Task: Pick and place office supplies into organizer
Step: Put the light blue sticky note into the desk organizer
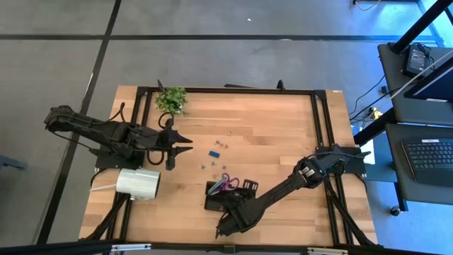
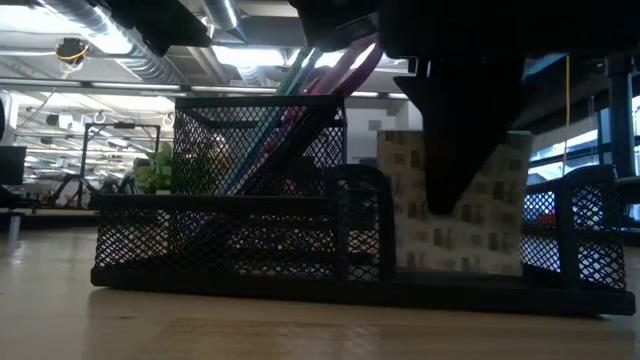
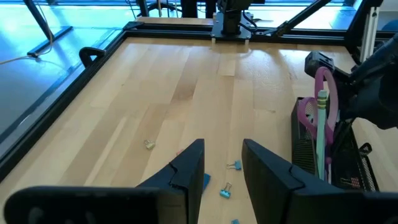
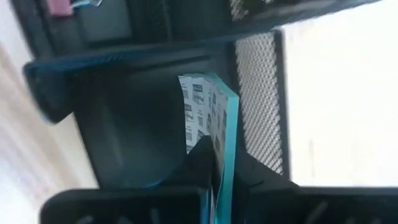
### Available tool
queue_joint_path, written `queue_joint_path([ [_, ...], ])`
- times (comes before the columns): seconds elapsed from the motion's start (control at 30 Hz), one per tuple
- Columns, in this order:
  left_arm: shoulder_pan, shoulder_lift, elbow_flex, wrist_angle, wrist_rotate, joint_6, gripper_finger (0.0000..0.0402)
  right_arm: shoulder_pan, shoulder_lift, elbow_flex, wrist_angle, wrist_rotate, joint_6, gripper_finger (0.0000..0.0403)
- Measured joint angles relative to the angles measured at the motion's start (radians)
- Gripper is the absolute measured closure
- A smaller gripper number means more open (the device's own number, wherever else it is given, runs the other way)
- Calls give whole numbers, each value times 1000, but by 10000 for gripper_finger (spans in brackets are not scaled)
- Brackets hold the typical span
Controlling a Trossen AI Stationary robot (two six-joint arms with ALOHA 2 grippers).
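The black mesh organizer (image 2: 220, 250) stands near the table's front edge (image 1: 225, 193). Purple-handled scissors (image 2: 345, 65) and pens lean in its tall compartment. The pale green sticky-note pad (image 2: 470, 235) stands on edge in a low compartment, with my right gripper (image 4: 221, 155) shut on it from above (image 1: 228, 221). Small blue clips (image 1: 214, 152) lie loose on the wood at mid-table. My left gripper (image 3: 221, 155) hovers open at the left (image 1: 187, 144), just short of the clips, touching nothing. My right gripper pinches the sticky-note pad's upper edge (image 4: 217, 134) between its two fingers, one on each broad face. The fingers (image 2: 455, 170) come steeply from above, pointing down. The pad stands upright, its lower part down inside the organizer's compartment.
A big white roll (image 1: 138, 183) lies at the left front, beside the left arm. A small green plant (image 1: 172, 99) stands at the far left edge. Bare wood stretches across the far and right parts of the table (image 1: 283, 134).
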Motion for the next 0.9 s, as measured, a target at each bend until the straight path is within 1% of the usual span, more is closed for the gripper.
queue_joint_path([
  [0.07, 0, 0, 0, 0, 0, 0, 300, 0, 0, 0, -8, 25, -4, 387],
  [0.17, 0, 0, 0, 0, 0, 0, 300, 0, 0, 0, -22, 26, -50, 395],
  [0.37, 0, 0, 0, 0, 0, 0, 300, 0, 0, 0, -42, 97, -55, 391],
  [0.5, 0, 0, 0, 0, 0, 0, 300, 0, 0, 0, -42, 102, -59, 391],
  [0.77, 0, 0, 0, 0, 0, 0, 300, 0, 0, 0, -18, 93, -53, 354],
  [0.9, 0, 0, 0, 0, 0, 0, 300, 0, 0, 0, 16, 46, -85, 332],
])
